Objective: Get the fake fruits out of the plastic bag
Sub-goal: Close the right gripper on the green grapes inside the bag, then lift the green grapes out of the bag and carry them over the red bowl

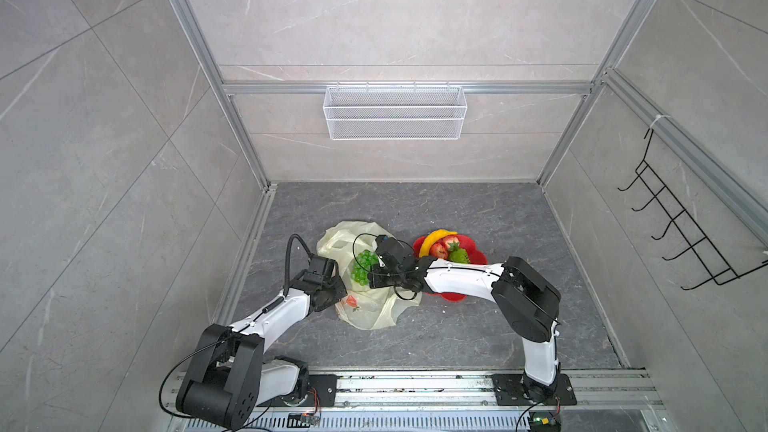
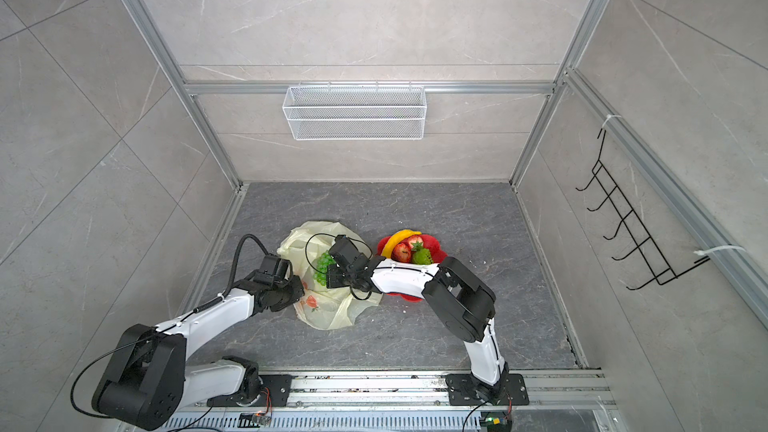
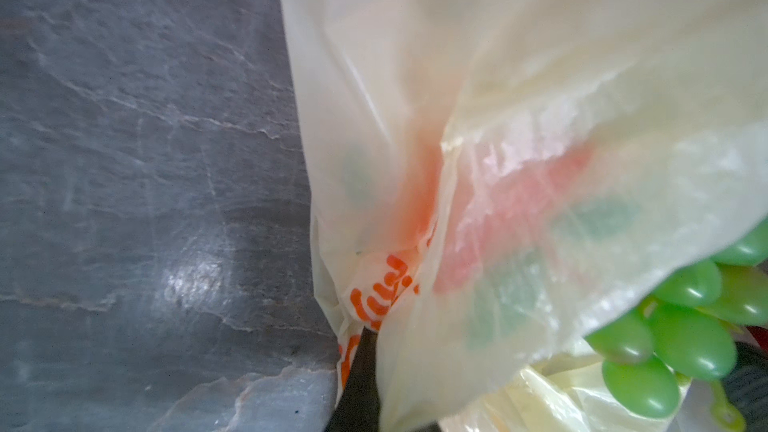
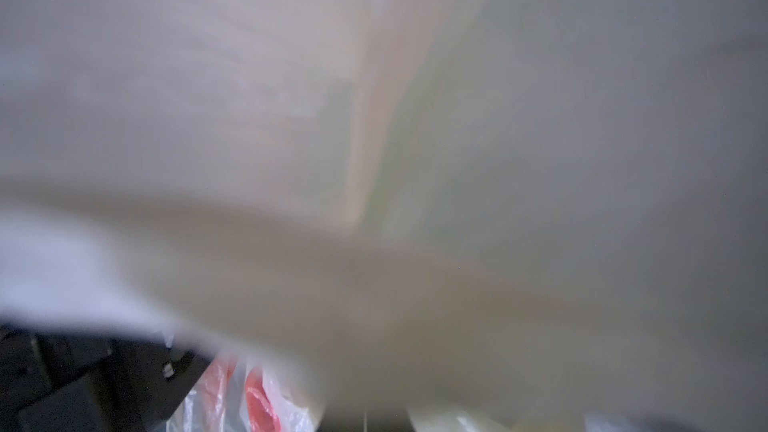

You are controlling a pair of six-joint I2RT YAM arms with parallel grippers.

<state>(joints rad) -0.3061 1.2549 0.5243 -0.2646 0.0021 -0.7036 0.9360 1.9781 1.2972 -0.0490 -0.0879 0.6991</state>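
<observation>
Pinching a crinkly cream-yellow plastic bag [image 1: 365, 313], low centre of frame; bare grey counter [image 1: 478, 209] above and below.
Left jaws grip its left edge; right jaws closed by the green plastic grape bunch [image 1: 363, 265] at its mouth.

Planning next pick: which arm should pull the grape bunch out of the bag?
Right, probably. The right hand sits shut at the grape bunch in the mouth of the plastic bag, with the red plate on its side. The left hand pinches the bag's edge.
</observation>
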